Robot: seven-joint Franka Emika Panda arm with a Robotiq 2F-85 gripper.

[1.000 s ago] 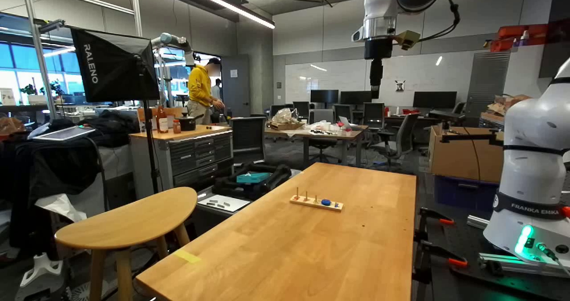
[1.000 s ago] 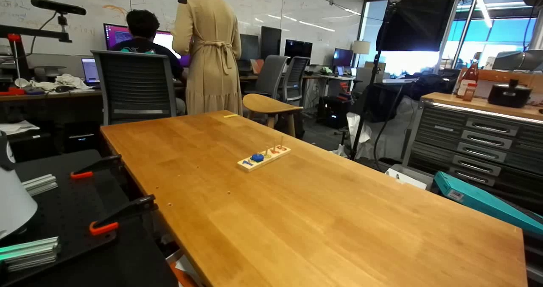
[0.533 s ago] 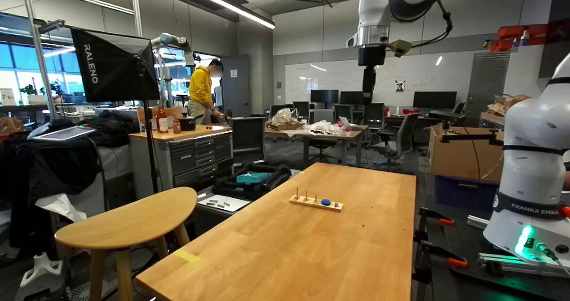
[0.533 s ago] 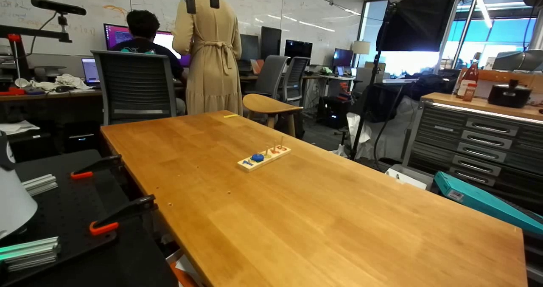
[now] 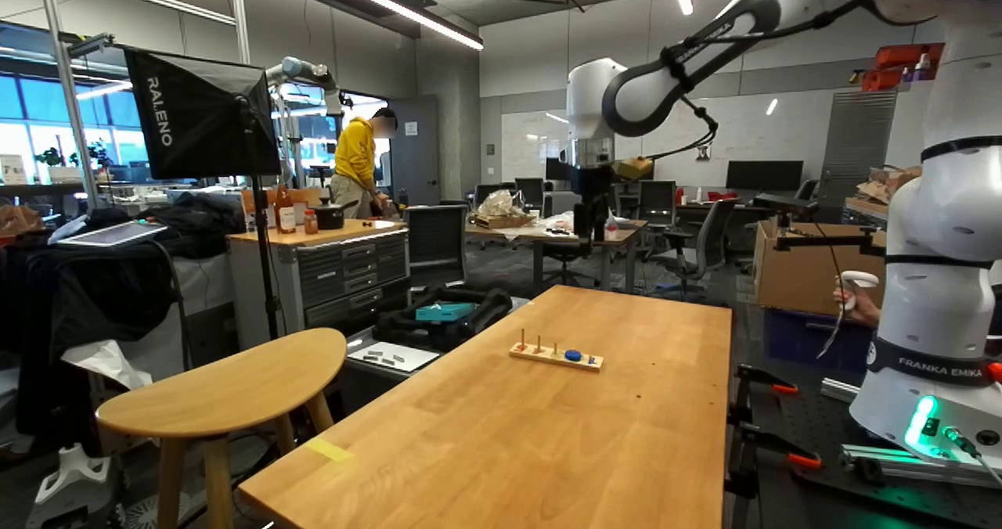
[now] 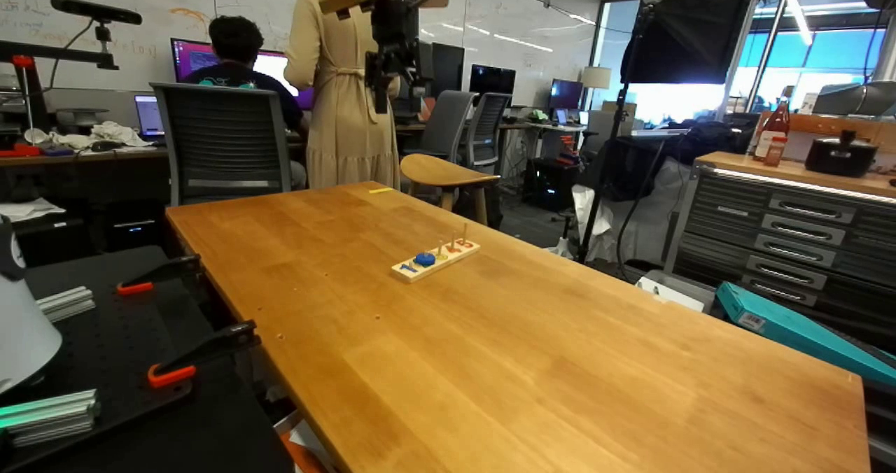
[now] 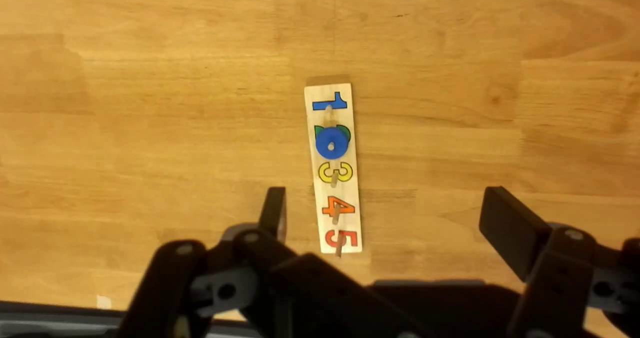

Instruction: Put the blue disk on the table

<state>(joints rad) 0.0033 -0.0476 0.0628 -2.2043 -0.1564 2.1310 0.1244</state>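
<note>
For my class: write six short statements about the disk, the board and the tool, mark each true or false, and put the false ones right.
1. The board lies flat on the table. True.
2. The disk partly hides a green number. True.
3. The disk lies directly on the table. False: it sits around a peg of the board.
4. The tool is open. True.
5. The tool touches the disk. False: it is apart from the disk, up in the air in both exterior views.
6. Every peg carries a disk. False: only one does; the others are bare.
</note>
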